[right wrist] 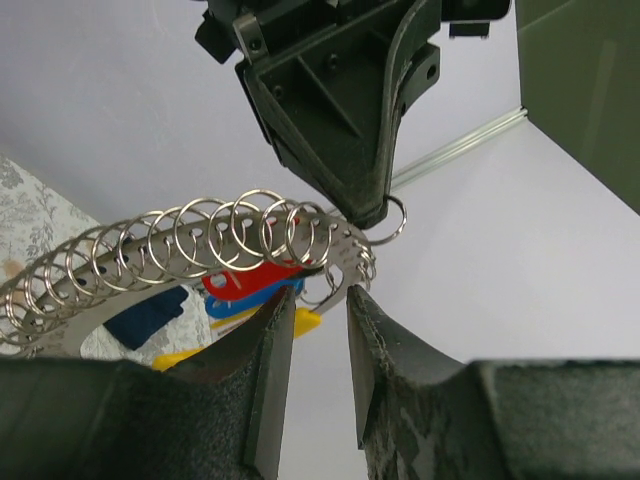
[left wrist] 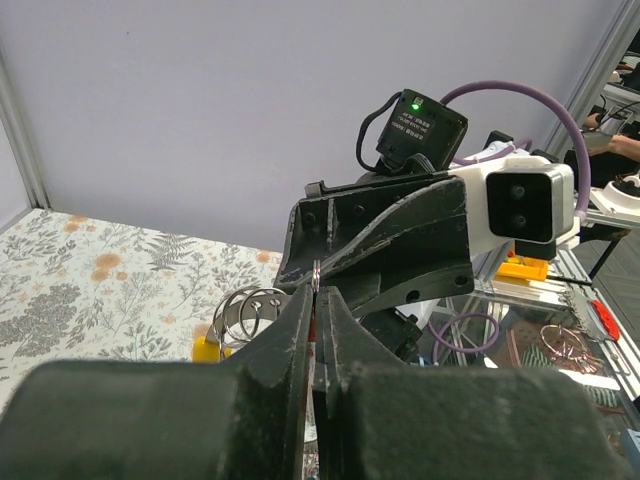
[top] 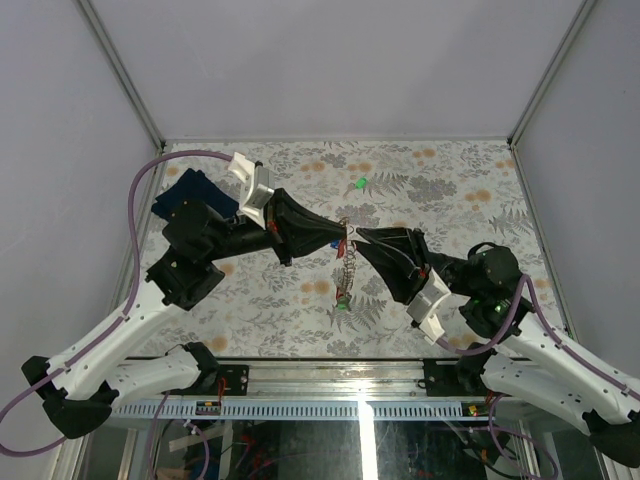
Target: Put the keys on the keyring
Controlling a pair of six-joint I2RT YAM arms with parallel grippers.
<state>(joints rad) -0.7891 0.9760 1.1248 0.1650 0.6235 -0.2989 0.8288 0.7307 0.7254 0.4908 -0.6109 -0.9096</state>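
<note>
The keyring (right wrist: 200, 238) is a curved silvery strip hung with several split rings. It dangles between the two grippers (top: 346, 268). My left gripper (left wrist: 318, 288) is shut on an end ring (right wrist: 386, 220) and holds the keyring above the table. Red (right wrist: 255, 279), blue (right wrist: 232, 302) and yellow (right wrist: 303, 322) key tags hang under the strip. My right gripper (right wrist: 318, 298) is open, its tips just below the strip's end, with nothing between them. In the top view the two gripper tips nearly meet, left (top: 339, 238) and right (top: 358, 239). A green key (top: 358, 183) lies alone on the table.
A dark blue folded cloth (top: 188, 196) lies at the back left beside the left arm. The floral table (top: 450, 190) is enclosed by grey walls, with a metal rail (top: 330, 378) along its near edge.
</note>
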